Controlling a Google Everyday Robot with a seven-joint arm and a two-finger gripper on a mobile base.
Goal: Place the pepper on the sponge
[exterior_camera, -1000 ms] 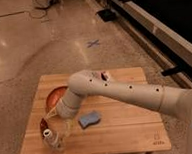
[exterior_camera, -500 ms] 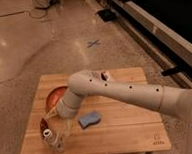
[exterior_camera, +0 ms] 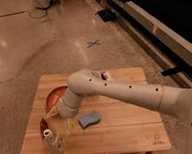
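Note:
The pepper (exterior_camera: pixel 44 125), small and dark red, lies near the front left of the wooden table (exterior_camera: pixel 129 131). Right of it, about mid-table, rests the light blue sponge (exterior_camera: pixel 89 118), flat and with nothing on it. My arm reaches in from the right and bends down over the left half of the table. The gripper (exterior_camera: pixel 56 116) hangs at its end, just above and to the right of the pepper, left of the sponge. How the gripper meets the pepper is unclear.
An orange-red dish (exterior_camera: pixel 55 95) sits behind the gripper, partly hidden by the arm. A clear bottle with a white cap (exterior_camera: pixel 52 140) stands at the front left edge, close below the pepper. A small reddish object (exterior_camera: pixel 106 75) peeks out behind the arm.

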